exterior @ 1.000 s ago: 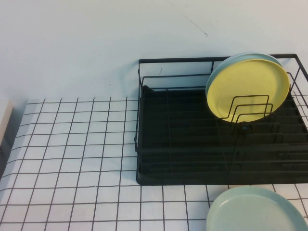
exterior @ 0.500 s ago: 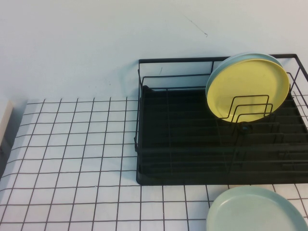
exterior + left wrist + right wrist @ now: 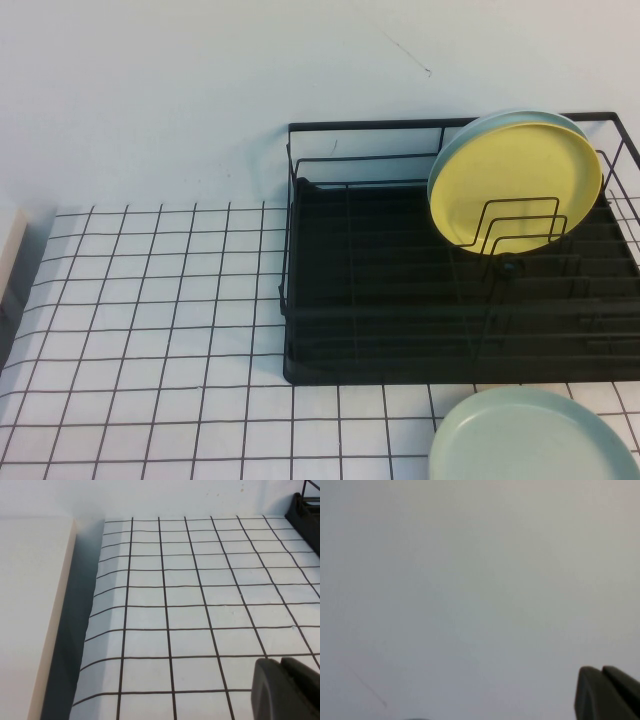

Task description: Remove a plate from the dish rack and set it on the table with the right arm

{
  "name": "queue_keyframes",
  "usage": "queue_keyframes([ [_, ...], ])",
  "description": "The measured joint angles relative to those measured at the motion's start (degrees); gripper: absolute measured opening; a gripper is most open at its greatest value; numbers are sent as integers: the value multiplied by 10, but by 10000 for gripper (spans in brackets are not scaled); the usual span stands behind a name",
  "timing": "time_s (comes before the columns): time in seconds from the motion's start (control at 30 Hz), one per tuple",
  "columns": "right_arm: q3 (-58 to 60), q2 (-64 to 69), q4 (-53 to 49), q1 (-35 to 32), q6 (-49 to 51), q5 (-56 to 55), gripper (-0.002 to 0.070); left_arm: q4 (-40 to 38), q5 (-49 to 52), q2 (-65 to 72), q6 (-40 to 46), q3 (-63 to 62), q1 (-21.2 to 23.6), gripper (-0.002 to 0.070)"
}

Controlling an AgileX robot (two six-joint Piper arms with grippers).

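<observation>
The yellow plate (image 3: 515, 180) stands on edge in the black wire dish rack (image 3: 400, 300) at the right rear, leaning against a light blue plate (image 3: 470, 130) behind it. The table (image 3: 150, 320) has a white cloth with a black grid. Neither arm shows in the high view. My left gripper (image 3: 281, 662) is shut and empty, hovering over the gridded cloth (image 3: 190, 595) with the rack's corner (image 3: 306, 507) far off. My right gripper (image 3: 602, 671) is shut and empty, facing only a bare pale wall.
A pale green plate (image 3: 530, 440) lies flat on the table in front of the rack at the right. A beige block (image 3: 30, 610) borders the cloth's left edge. The cloth left of the rack is bare.
</observation>
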Motion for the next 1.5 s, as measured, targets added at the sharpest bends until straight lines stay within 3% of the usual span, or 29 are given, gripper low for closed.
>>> queue_keyframes([
  [0.2,-136,66,4,0,-3,266,-4,0,0,0,0,0,0,-3],
  [0.33,-192,162,4,0,-37,364,-4,0,0,0,0,0,0,-3],
  [0.57,-276,367,92,0,-254,475,-4,0,0,0,2,0,0,-3],
  [0.7,-318,475,169,0,-444,482,-4,0,0,0,2,0,0,-3],
  [0.87,-356,605,342,0,-687,420,3,0,0,0,2,0,0,-3],
  [1.0,-404,703,475,0,-861,389,121,0,0,0,2,0,0,-3],
  [1.1,-449,769,522,0,-927,383,266,0,0,0,2,0,0,-3],
  [1.2,-491,831,538,0,-980,379,349,0,0,0,2,0,0,-3],
  [1.5,-623,984,557,0,-1052,373,378,0,0,0,2,0,0,-3],
])
